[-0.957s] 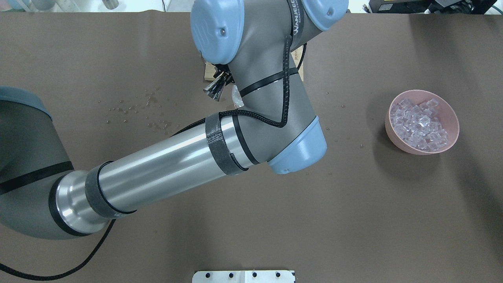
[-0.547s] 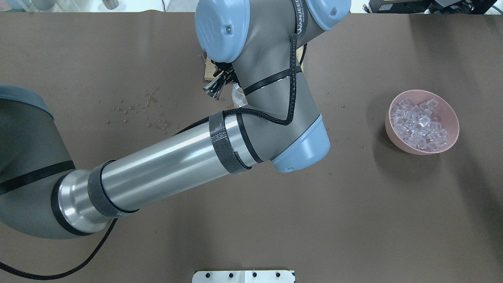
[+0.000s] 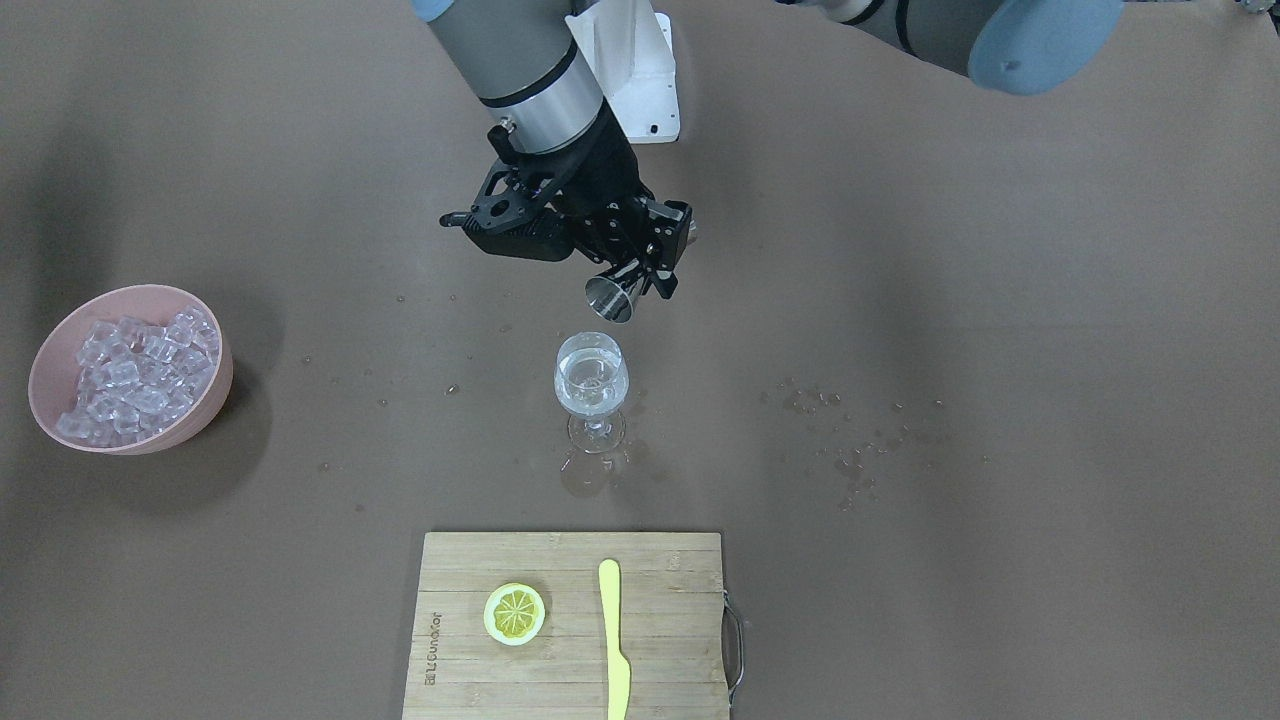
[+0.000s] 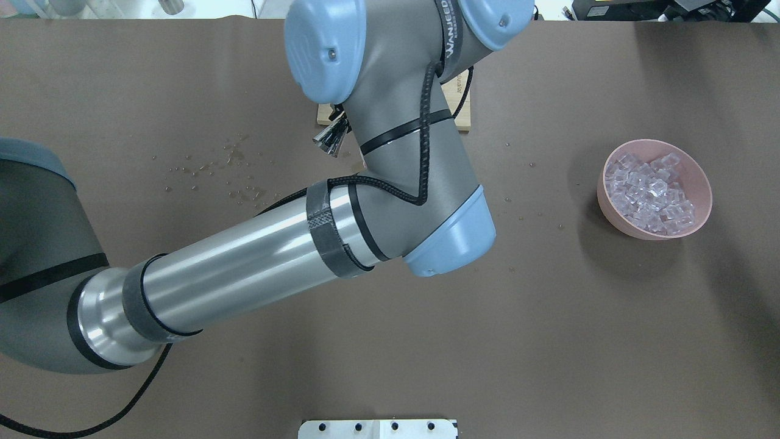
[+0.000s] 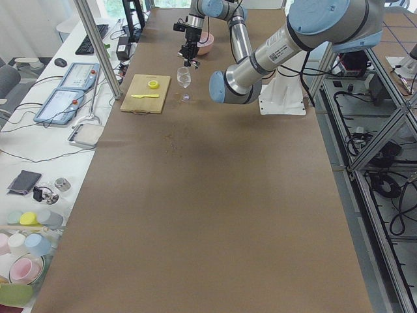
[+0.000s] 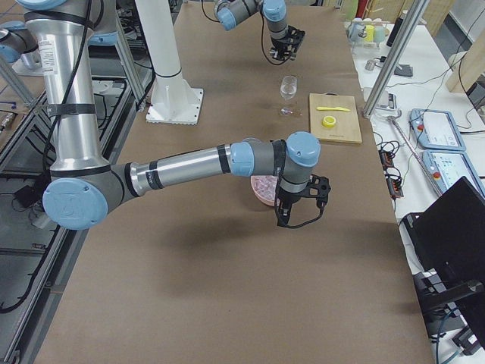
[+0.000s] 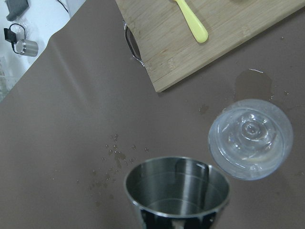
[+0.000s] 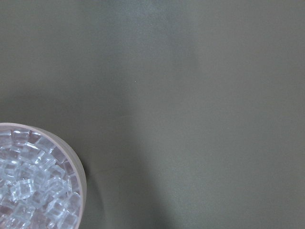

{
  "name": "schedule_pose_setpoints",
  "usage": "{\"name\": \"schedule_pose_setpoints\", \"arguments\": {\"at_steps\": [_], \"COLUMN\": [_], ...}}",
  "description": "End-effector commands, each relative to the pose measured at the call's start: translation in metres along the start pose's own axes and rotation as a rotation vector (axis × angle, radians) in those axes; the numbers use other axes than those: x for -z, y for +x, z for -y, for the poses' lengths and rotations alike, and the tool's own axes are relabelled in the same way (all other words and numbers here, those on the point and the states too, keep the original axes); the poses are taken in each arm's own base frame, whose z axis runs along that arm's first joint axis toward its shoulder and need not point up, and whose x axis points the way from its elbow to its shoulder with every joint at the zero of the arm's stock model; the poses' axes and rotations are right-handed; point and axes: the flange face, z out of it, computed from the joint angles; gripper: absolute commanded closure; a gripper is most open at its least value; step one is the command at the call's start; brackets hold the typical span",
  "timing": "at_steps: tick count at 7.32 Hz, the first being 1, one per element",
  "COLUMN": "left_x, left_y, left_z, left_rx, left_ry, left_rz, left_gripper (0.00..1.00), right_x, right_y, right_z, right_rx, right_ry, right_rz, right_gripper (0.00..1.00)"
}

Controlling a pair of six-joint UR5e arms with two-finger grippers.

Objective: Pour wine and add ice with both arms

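My left gripper [image 3: 640, 270] is shut on a steel jigger [image 3: 612, 297], tilted mouth-forward just above and behind a stemmed wine glass [image 3: 592, 385]. The glass stands upright and holds a little clear wine. The left wrist view looks into the jigger [image 7: 177, 188], with the glass [image 7: 251, 138] just beyond its rim. From overhead the jigger [image 4: 329, 139] peeks out beside the left arm, which hides the glass. A heap of ice [image 3: 130, 370] fills a pink bowl [image 4: 701, 183]. My right gripper [image 6: 299, 208] hangs beside that bowl, wide open.
A bamboo cutting board [image 3: 670, 620] lies in front of the glass with a lemon slice [image 3: 514, 613] and a yellow knife [image 3: 612, 640] on it. Water droplets [image 3: 850, 440] dot the brown table. The white mounting base [image 3: 640, 80] stands behind the left gripper.
In the overhead view the left arm's wrist and forearm have shifted left after a small move right. They now cover the sliver of glass that showed earlier. The jigger stays about where it was.
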Motion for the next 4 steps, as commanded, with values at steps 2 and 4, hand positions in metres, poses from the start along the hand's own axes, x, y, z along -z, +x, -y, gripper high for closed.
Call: {"name": "schedule_pose_setpoints", "arguments": {"at_steps": [2, 4], "left_x": [0.006, -0.039], "left_y": [-0.041, -0.094], "left_z": [-0.023, -0.033], "left_rx": [0.078, 0.205], "left_ry": [0.162, 0.282], "left_rz": [-0.091, -0.140], "left_gripper": [1.00, 1.00], "right_x": [0.008, 0.009], "right_y": [-0.008, -0.009], "right_z": [0.003, 0.004], "right_rx": [0.011, 0.013], "right_ry": [0.014, 0.016], "right_rz": [0.001, 0.001], "right_gripper": [0.00, 0.00]}}
